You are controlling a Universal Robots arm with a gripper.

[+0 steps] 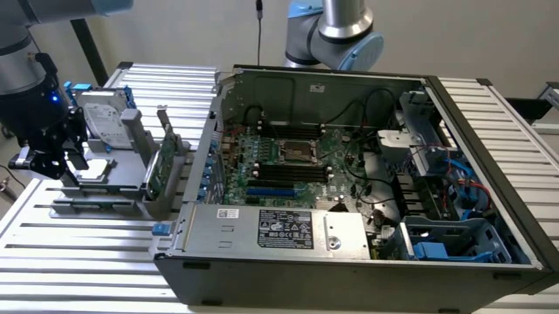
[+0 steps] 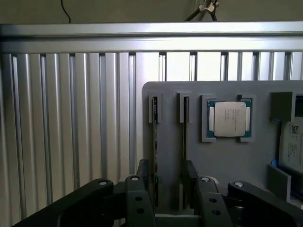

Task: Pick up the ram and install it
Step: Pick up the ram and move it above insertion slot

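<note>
The ram [image 2: 155,151] stands edge-on as a thin dark-green stick in a slot of the grey parts holder [image 2: 227,161]. A second thin stick [image 2: 184,142] stands in the slot beside it. My gripper [image 2: 171,201] hangs just above them, open, its two black fingers [image 2: 141,198] spread to either side of the two sticks and touching neither. In the exterior view my gripper [image 1: 51,169] hovers over the holder [image 1: 96,196] at the exterior view's left. The open computer case [image 1: 349,196] holds the motherboard [image 1: 288,154] with its long black slots [image 1: 292,171].
A silver processor [image 2: 229,118] lies in a pocket of the holder beside the sticks. A hard drive [image 1: 101,121] and a taller green card with a bracket [image 1: 160,160] stand upright on the holder. A second robot arm [image 1: 336,33] rises behind the case. The table is slatted metal [image 1: 88,261].
</note>
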